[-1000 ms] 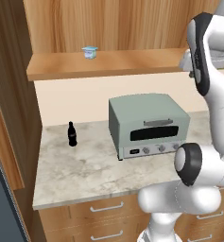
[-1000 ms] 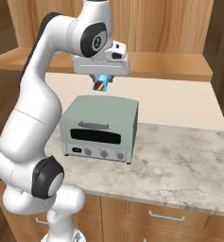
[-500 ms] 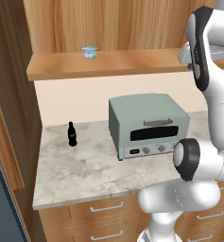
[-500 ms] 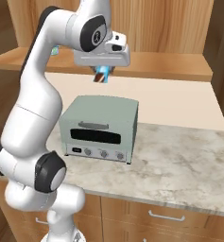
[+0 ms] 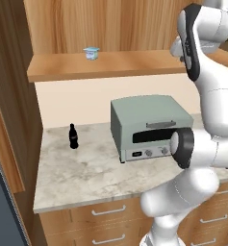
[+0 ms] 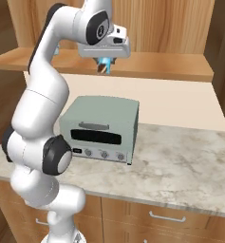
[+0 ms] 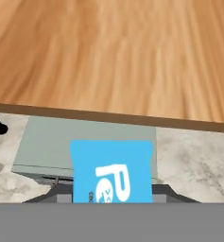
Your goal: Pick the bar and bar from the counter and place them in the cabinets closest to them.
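My gripper (image 6: 105,67) hangs under the white hand, high above the toaster oven and level with the front edge of the shelf ledge. It is shut on the bright blue bar (image 6: 104,62), whose red-brown end points down. In the hand view the blue bar (image 7: 112,170) stands upright between the jaws, showing a white letter. Beyond it lies the wooden ledge (image 7: 113,56) of the cabinets. The cabinets' light-brown wood (image 6: 171,23) rises behind the ledge (image 6: 175,66).
A grey-green toaster oven (image 6: 99,128) sits on the marble counter (image 6: 180,166) below the gripper. A small black bottle (image 5: 73,136) stands left of the oven (image 5: 149,125). A pale blue cup (image 5: 91,53) rests on the ledge (image 5: 110,67). Drawers with silver handles run below.
The gripper has risen with the blue bar, from just above the oven's top towards the height of the ledge. The base and the counter's things have stayed put.
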Tool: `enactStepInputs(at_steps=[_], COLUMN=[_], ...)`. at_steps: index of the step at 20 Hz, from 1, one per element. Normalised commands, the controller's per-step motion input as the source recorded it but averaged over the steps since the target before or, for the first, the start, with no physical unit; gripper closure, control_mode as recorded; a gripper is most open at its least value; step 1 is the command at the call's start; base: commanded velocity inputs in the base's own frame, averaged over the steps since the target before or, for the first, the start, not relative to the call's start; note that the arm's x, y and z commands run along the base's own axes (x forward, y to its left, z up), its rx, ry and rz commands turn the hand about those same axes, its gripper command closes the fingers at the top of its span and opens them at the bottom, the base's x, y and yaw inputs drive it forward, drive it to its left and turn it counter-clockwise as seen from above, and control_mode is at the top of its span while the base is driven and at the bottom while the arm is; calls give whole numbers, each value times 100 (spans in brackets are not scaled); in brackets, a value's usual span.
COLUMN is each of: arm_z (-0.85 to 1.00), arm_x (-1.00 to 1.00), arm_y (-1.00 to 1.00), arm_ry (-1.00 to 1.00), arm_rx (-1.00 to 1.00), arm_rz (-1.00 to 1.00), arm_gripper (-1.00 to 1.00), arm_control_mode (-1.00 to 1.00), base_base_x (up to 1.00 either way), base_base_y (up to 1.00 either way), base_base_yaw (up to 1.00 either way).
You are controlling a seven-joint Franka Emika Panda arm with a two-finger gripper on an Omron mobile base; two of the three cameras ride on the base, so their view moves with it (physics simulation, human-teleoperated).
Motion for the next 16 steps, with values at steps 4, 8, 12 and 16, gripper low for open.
enactStepInputs(at_steps=[4, 8, 12, 16], arm_z=[0, 3, 11, 12], arm_x=[77, 92, 100, 95], arm_y=[17, 17, 15, 14], arm_ry=[-3, -1, 0, 0], arm_rx=[1, 0, 0, 0], arm_rz=[0, 0, -2, -2], arm_gripper=[100, 100, 100, 100], arm_control_mode=[-100, -100, -100, -100], base_base_x=[0, 0, 0, 0], base_base_y=[0, 0, 0, 0], base_base_yaw=[0, 0, 0, 0])
